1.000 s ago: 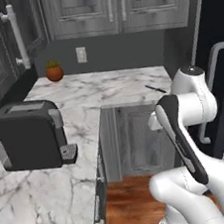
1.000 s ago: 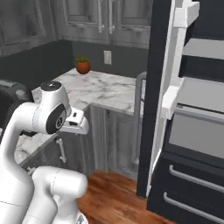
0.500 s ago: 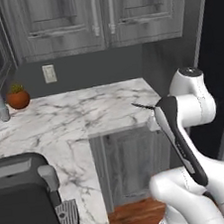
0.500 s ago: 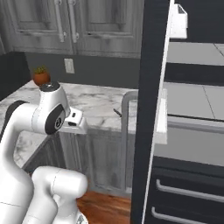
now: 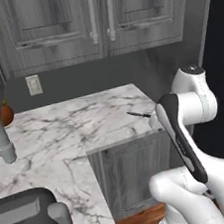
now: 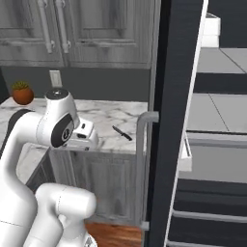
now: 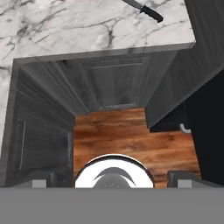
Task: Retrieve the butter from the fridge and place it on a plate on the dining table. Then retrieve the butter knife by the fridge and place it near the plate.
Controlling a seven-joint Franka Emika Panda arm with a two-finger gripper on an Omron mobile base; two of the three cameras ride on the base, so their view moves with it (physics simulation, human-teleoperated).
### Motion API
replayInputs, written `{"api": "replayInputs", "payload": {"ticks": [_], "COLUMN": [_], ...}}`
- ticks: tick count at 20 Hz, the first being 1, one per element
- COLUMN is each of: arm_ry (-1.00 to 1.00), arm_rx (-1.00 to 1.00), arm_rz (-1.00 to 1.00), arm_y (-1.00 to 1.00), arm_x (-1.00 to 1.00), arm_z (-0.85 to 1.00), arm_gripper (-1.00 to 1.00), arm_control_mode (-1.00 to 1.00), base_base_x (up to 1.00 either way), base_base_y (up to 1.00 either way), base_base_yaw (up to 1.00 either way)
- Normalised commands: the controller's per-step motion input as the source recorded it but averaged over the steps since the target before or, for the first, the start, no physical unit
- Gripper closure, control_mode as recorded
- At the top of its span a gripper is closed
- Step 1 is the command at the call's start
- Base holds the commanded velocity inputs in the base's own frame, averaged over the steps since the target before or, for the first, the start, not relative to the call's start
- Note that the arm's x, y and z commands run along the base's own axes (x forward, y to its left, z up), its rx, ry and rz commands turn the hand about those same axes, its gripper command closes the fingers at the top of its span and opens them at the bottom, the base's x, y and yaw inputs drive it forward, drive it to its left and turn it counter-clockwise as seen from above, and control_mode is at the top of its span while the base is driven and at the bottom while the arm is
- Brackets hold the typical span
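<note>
On counter, butter knife [image 6: 122,133], hand apparently open

both base views are looking forward over the marble bench [image 5: 76,128] from either side; hand view is facing straight down at the floor beside it.

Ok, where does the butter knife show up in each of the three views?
Left base view: butter knife right of centre, near the marble counter's right edge.
Right base view: knife at centre, left of the fridge door handle.
Hand view: knife at the top edge.
Shared landmark: the marble counter.
</note>
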Motion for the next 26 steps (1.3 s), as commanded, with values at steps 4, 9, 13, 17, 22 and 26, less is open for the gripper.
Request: {"api": "replayInputs", "payload": {"ticks": [4,9,13,17,22,26], "arm_ry": [0.00,0.00,0.00,0.00,0.00,0.00], "arm_rx": [0.00,0.00,0.00,0.00,0.00,0.00], "arm_rz": [0.00,0.00,0.00,0.00,0.00,-0.01], "arm_y": [0.00,0.00,0.00,0.00,0.00,0.00], "arm_x": [0.00,0.00,0.00,0.00,0.00,0.14], "arm_z": [0.00,0.00,0.00,0.00,0.00,-0.03], "arm_gripper": [-1.00,-1.00,-1.00,-1.00,-1.00,-1.00], "arm_control_mode": [1.00,1.00,1.00,1.00,1.00,-1.00], "base_base_x": [0.81,0.65,0.09,0.06,0.19,0.07], "base_base_y": [-0.06,-0.11,-0.32,-0.15,0.00,0.00], "base_base_yaw": [0.09,0.08,0.00,0.00,0.00,0.00]}}
